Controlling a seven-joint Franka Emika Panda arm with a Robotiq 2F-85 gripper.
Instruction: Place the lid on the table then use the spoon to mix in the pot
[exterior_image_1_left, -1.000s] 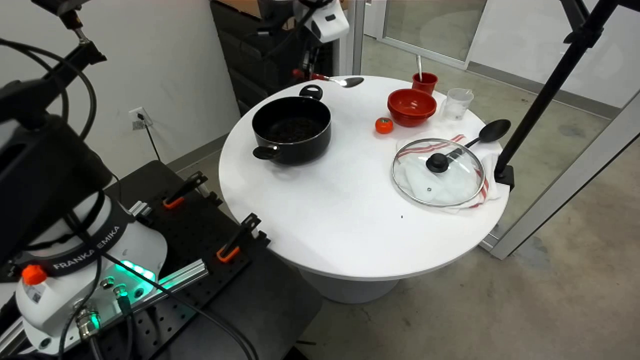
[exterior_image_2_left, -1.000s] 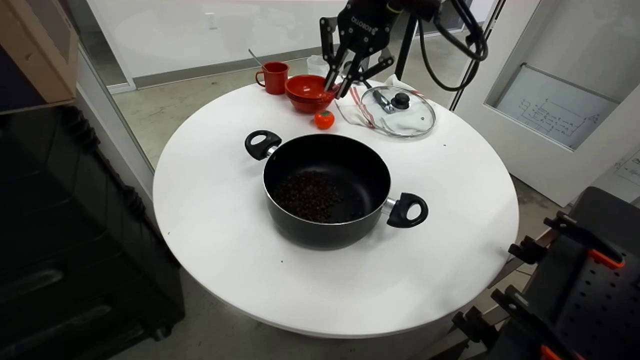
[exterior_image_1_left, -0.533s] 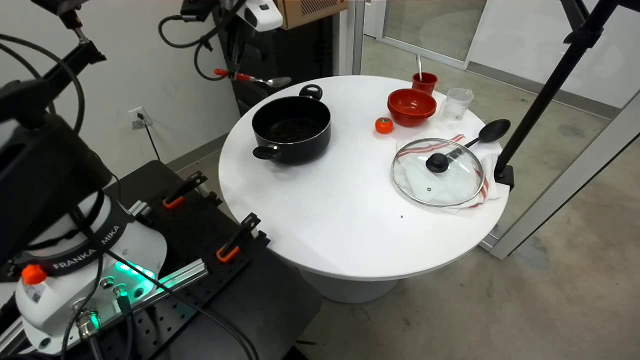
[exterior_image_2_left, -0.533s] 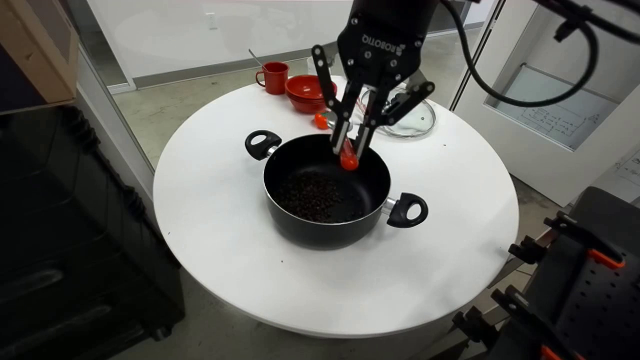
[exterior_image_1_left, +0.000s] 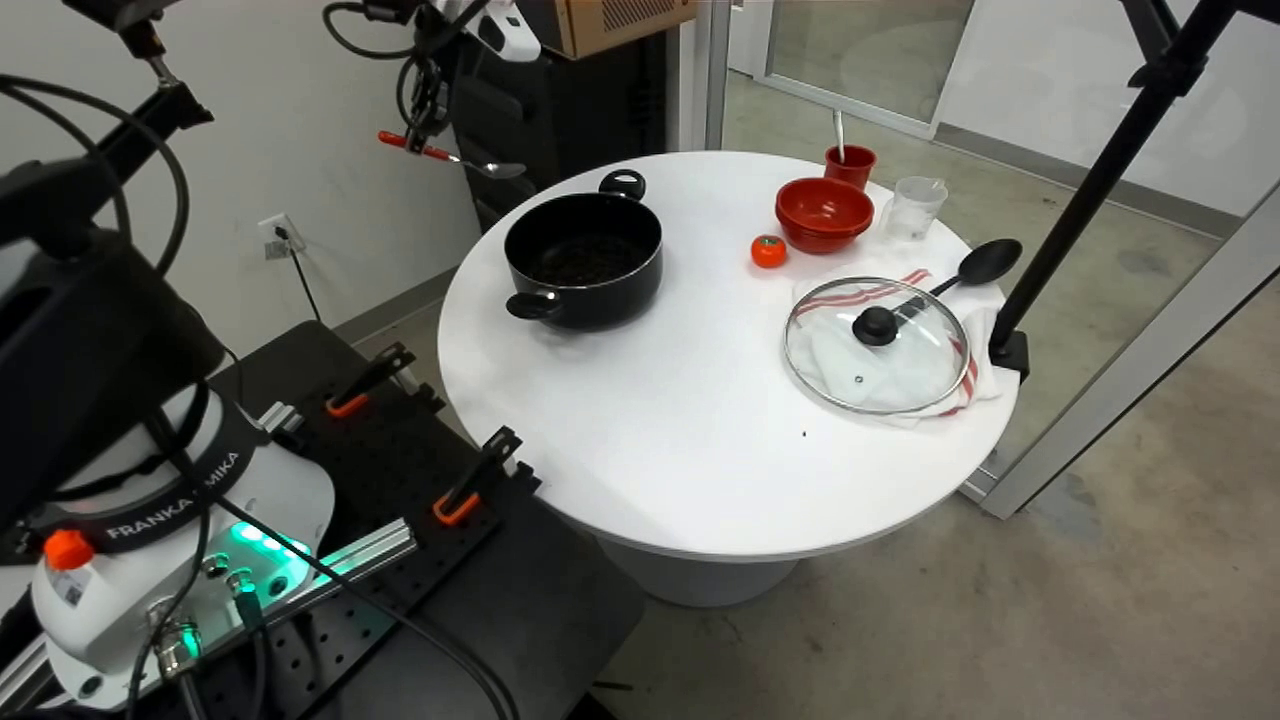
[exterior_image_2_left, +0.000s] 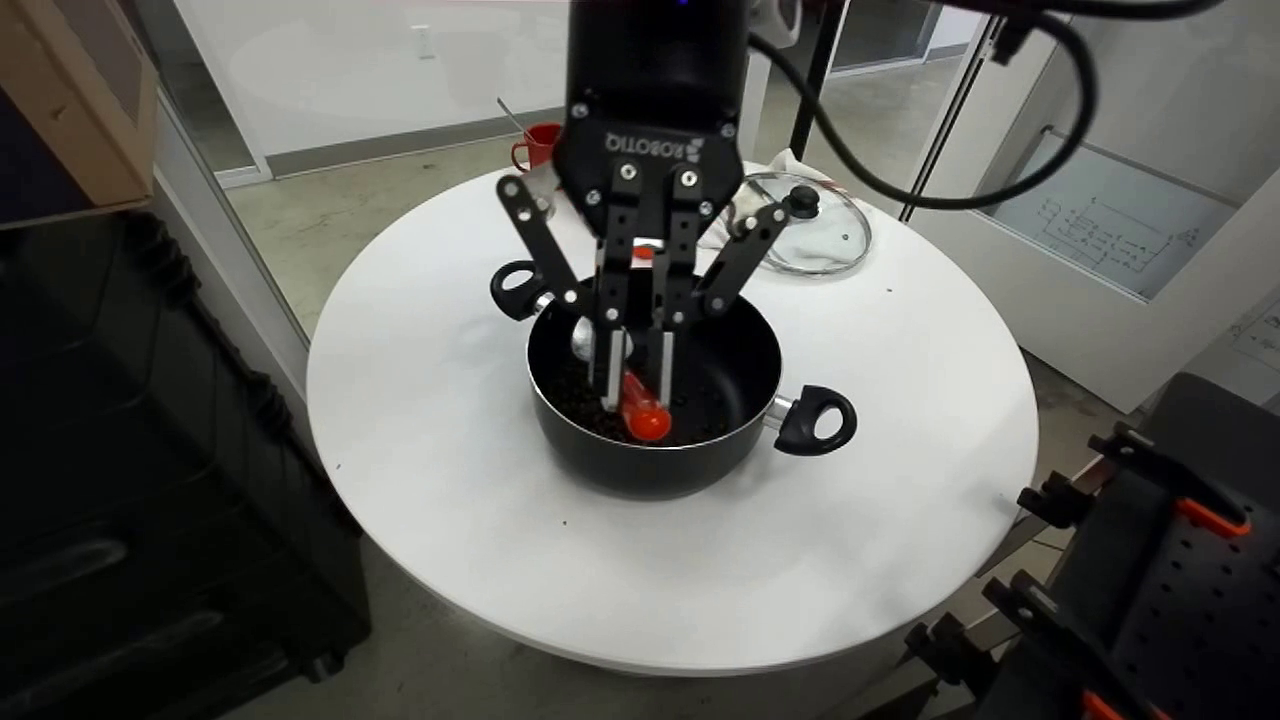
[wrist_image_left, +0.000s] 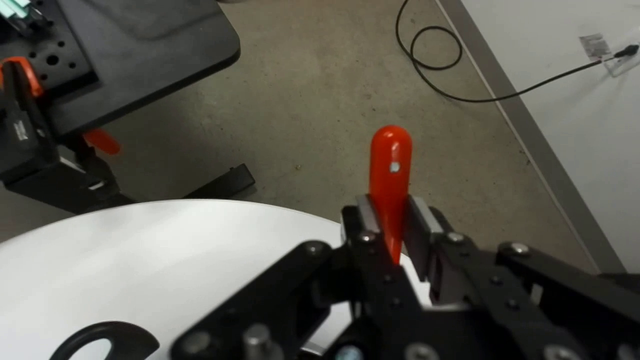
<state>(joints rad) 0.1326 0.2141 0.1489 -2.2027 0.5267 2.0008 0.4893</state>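
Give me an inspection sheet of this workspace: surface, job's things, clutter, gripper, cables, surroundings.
Surface: white table, a few dark specks.
Lid: lying over the striped cloth.
Pot: upright on the table, uncovered, dark bits inside.
Spoon: in the air, not in the pot.
Clutter: tomato, stacked red bowls, red mug with slim utensil, clear cup, black utensil partly seen through the lid.
Gripper: shut on the spoon's handle.
Cables: arm cable hangs in a loop; floor cable runs to a wall outlet.
Surroundings: brown box on a black case; bench with clamps.

White walls (exterior_image_2_left: 340, 70), gray baseboard (exterior_image_2_left: 400, 143), mottled gray-brown floor (exterior_image_1_left: 1120, 590), brown box (exterior_image_2_left: 80, 100) above black case (exterior_image_2_left: 180, 450), wall outlet (exterior_image_1_left: 280, 238)
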